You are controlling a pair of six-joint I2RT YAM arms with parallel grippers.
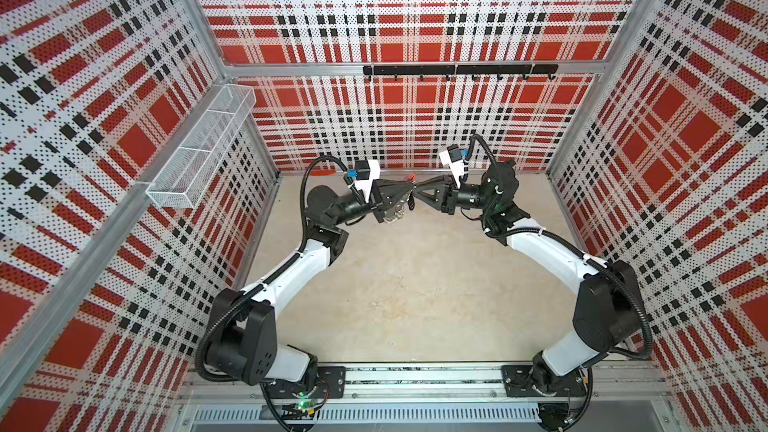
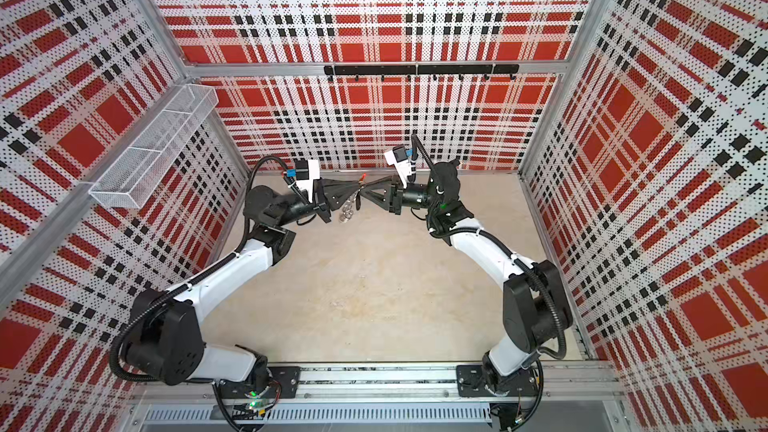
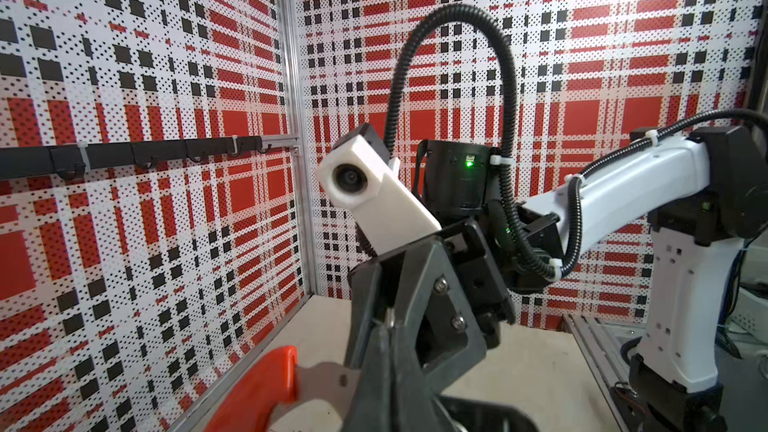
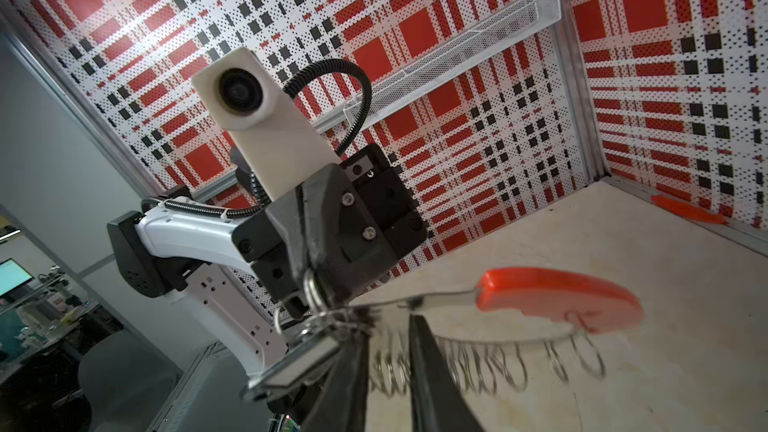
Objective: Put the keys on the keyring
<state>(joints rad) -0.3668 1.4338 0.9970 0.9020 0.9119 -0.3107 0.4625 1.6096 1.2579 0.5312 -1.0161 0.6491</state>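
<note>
The left tool (image 4: 316, 288), jaws closed, clamps one end of the keyring (image 4: 557, 301) above the bench (image 1: 415, 292), close to the back wall. It meets the right tool (image 4: 388, 322) tip to tip, as both top views show. The right tool's jaws stand a little apart, with blurred wire loops visible through the gap, and it grips nothing that can be made out.

The keyring is a thin grey metal hoop held roughly level. A bright red curved sleeve (image 1: 411, 177) covers the arc farthest from the left tool, and a flat metal strip runs from that tool to the sleeve. A fringe of small silver loops (image 4: 478, 367) hangs beneath the hoop.

The keys (image 4: 299, 367), a small dark oblong fob with a pale, reflective face, dangle just below the left tool's tips. They hang from a small silver ring beside the hoop's clamped end. Whether that ring is threaded onto the hoop cannot be told. In a top view the fob (image 1: 410, 202) shows as a short black tag between the two tools.

A separate red piece (image 4: 685, 211) lies on the bench against the back wall.
</note>
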